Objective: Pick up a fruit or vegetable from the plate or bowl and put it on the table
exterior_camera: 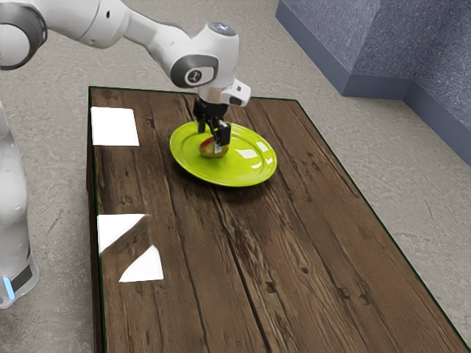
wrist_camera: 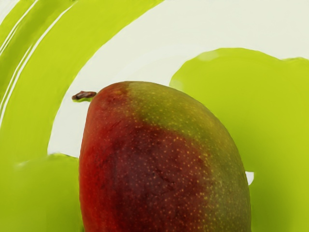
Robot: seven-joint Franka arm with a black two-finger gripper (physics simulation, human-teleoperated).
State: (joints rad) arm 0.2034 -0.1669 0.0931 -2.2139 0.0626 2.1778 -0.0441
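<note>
The mango [wrist_camera: 159, 164] lies just under your gripper [exterior_camera: 210, 140], on the green plate [exterior_camera: 239, 173]; you cannot tell how wide your gripper stands, or whether it has hold of the mango.

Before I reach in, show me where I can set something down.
Bare table runs from the plate to the exterior view's lower edge, bordered by the white patches and the table's edge at the exterior view's right. Keep off the plate: it is crowded there, my gripper down at the mango.

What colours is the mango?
The mango is red and green with yellow specks, best seen in the wrist view.
</note>
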